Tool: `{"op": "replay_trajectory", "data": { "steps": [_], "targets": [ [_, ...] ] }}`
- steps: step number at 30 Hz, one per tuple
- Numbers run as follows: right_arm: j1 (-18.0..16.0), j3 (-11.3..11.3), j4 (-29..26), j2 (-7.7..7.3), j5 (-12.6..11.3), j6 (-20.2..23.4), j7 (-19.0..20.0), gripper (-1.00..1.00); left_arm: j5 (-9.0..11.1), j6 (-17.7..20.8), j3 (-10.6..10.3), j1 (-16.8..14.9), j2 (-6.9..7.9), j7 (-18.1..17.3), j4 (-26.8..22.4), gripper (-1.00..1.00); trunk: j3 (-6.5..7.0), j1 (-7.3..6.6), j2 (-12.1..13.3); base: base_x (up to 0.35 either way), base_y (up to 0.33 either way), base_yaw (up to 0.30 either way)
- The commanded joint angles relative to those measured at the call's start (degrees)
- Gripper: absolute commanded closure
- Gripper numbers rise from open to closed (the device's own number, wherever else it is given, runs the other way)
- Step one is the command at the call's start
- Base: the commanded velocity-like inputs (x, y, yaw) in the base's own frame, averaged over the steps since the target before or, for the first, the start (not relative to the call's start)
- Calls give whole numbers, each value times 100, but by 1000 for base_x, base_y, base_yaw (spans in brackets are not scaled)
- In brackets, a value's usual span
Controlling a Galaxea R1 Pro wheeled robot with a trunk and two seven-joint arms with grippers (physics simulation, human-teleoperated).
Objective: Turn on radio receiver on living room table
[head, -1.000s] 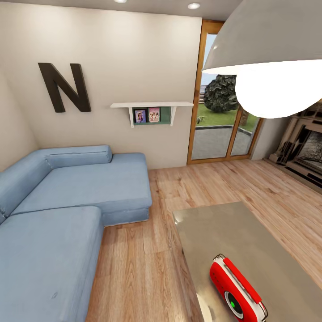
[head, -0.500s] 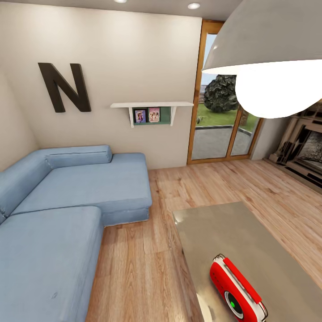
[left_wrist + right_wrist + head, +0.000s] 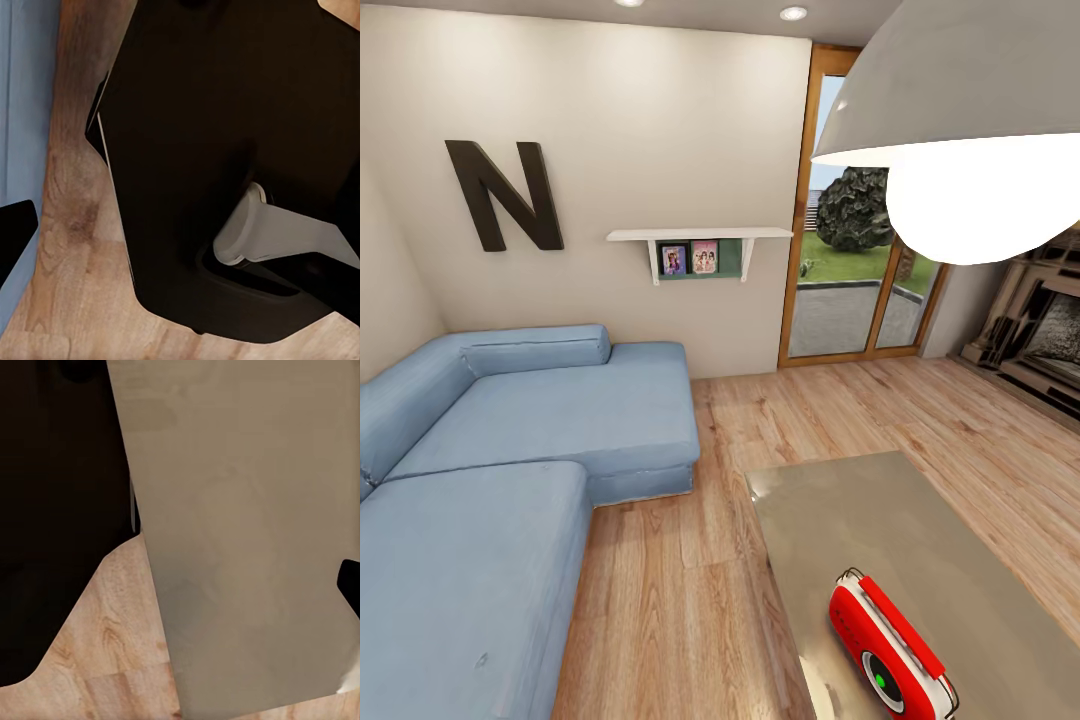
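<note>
Radio receiver point(image 3: 890, 650) stands on the table point(image 3: 880, 520), sofa point(image 3: 510, 450) well apart; hands' state untellable.

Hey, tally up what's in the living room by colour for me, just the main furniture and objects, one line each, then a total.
Blue: 1, the sofa
Red: 1, the radio
Grey-beige: 1, the table
Black: 1, the letter N
White: 2, the wall shelf and the hanging lamp
Total: 6
</note>
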Motion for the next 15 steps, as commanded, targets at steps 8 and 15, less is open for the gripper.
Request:
{"op": "replay_trajectory", "data": {
  "steps": [8, 15],
  "targets": [
    [0, 0, 0, 0, 0, 0, 0, -100, 0, 0, 0, 0, -1, 0, 0, -100, 0, 0, 0, 0, 0, 0],
    [0, 0, 0, 0, 0, 0, 0, -100, 0, 0, 0, 2, -1, 0, 0, -100, 0, 0, 0, 0, 0, 0]
  ]
}}
